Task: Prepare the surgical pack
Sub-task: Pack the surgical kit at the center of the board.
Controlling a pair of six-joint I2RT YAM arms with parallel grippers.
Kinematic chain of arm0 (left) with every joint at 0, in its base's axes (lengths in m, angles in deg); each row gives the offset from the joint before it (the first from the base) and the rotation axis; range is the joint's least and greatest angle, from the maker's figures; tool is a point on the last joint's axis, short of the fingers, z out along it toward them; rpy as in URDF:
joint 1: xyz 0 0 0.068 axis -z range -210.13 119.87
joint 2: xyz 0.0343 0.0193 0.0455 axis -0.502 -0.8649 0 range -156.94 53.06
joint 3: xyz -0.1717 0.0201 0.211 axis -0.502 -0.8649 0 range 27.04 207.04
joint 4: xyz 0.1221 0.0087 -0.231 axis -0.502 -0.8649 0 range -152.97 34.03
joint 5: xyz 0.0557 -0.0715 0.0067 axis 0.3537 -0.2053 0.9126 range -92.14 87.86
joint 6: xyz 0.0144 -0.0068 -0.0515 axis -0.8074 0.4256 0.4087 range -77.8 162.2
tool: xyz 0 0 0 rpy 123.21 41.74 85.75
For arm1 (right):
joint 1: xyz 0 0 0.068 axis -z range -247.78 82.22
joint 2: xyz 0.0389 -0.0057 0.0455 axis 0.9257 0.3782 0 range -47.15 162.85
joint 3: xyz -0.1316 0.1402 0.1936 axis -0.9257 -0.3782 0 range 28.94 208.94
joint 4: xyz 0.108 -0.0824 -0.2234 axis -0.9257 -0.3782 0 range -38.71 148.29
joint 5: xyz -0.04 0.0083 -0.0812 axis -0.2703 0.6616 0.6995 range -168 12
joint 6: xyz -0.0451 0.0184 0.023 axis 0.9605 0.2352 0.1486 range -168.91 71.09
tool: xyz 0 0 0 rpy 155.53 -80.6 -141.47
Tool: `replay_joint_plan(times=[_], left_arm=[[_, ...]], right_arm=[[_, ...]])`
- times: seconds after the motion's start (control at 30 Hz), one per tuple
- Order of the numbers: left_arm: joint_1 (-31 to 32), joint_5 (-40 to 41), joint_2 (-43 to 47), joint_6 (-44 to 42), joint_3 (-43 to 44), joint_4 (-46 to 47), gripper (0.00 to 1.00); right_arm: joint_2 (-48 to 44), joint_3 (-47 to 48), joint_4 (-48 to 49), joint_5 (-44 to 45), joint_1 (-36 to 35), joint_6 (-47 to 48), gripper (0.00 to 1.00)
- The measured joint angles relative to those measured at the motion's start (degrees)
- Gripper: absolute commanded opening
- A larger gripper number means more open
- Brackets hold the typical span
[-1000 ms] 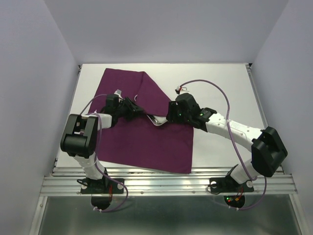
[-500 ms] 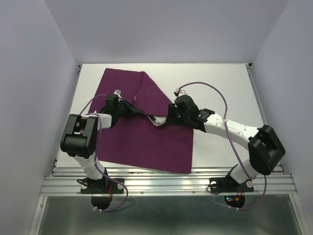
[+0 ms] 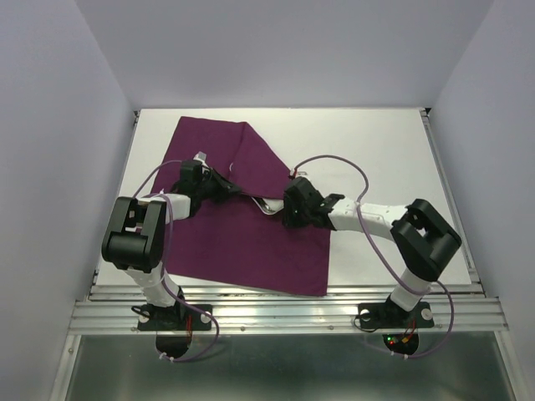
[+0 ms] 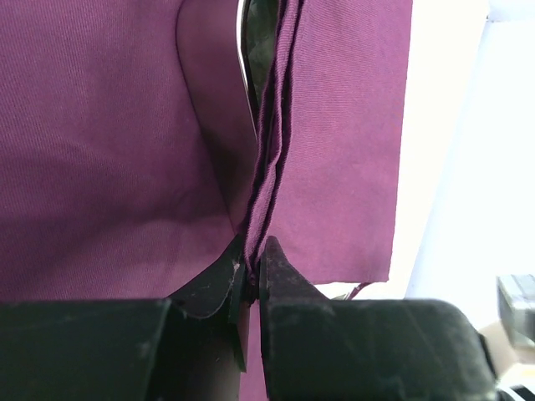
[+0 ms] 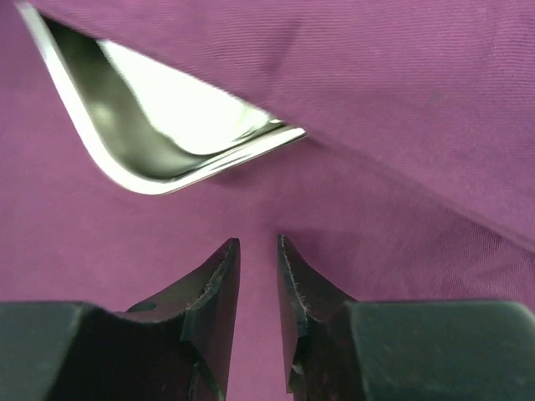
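Observation:
The purple drape (image 3: 251,242) of the surgical pack lies spread on the table, its far part folded over a shiny steel tray (image 3: 269,206). Only the tray's corner (image 5: 159,117) peeks from under the fold. My left gripper (image 3: 238,190) is shut on the folded edge of the drape (image 4: 100,125), with the cloth pinched between its fingertips (image 4: 253,266). My right gripper (image 3: 288,213) hovers low over the drape (image 5: 401,92) just before the tray's corner. Its jaws (image 5: 257,242) stand a narrow gap apart with nothing between them.
The white table (image 3: 376,150) is bare to the right of the drape. Pale walls close in on both sides. A metal rail (image 3: 284,313) runs along the near edge. The right arm's purple cable (image 3: 334,160) loops above the table.
The left gripper has closed on the drape's fold. The right arm has slid left and nearer along the cloth, and its jaws have narrowed.

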Motion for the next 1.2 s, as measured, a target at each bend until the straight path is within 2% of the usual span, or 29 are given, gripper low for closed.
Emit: replay_joint_plan(times=[0.23,0.73,1.2], left_arm=[[0.0,0.0,0.0,-0.3,0.0,-0.1,0.0],[-0.4,-0.5,0.0,-1.2,0.0,-0.4,0.0],[-1.4,-1.1,0.0,-1.5,0.0,-0.4,0.0]], right_arm=[[4.5,1.0,0.4,3.3,0.0,-1.0,0.29],[12.9,11.9,0.4,7.2,0.0,-0.9,0.29],[12.1,11.1,0.7,7.6,0.0,-0.9,0.29]])
